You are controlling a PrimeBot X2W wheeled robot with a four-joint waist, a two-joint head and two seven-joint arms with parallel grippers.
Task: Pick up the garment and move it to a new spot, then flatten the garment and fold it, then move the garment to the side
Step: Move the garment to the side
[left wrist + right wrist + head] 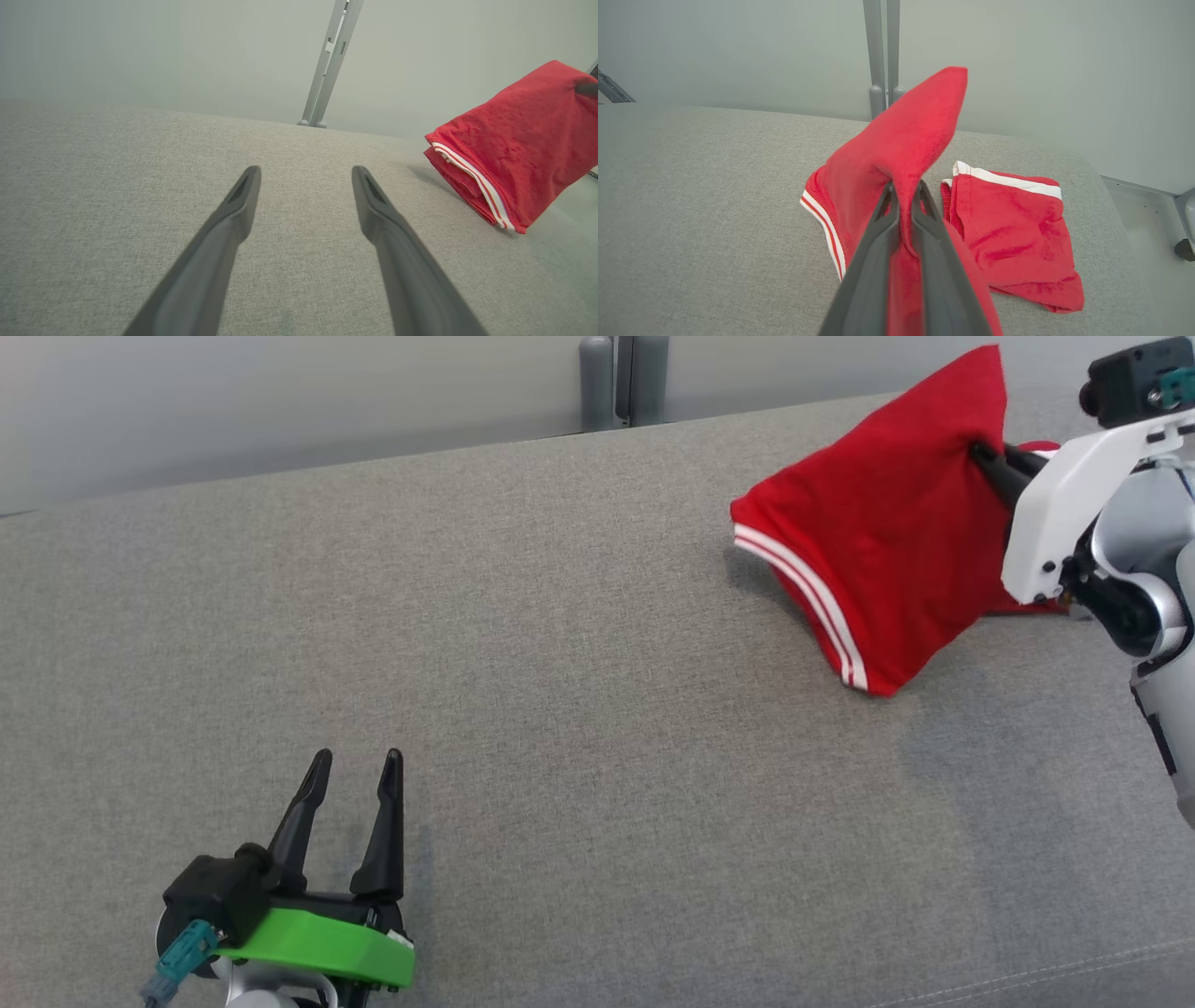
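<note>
A red garment (878, 541) is seen at the far right of a grey fabric-covered surface (560, 663) in the head view. It is gripped by the right gripper (991, 467), whose dark fingers (873, 252) are pressed close together on a fold of the red cloth. In the right wrist view the pinched fold (901, 140) is drawn up into a peak above the fingers, while another red garment (1013, 233) lies folded on the surface just beyond and to the side of them. A hem with white and red stripes (803, 588) is shown along the lower edge of the raised garment, which hangs down to the surface. A second white band (1008, 179) is seen on the garment that lies flat. The left gripper (358, 761) is placed at the lower left of the head view, well apart from the garment. Its fingers (383, 831) are spread wide, and nothing is held between them. In the left wrist view the same two fingers (224, 242) are seen just above bare grey fabric, with the garment (514, 140) off to the right. A grey upright post (616, 378) is seen behind the far edge of the surface, against a pale wall (140, 46).
</note>
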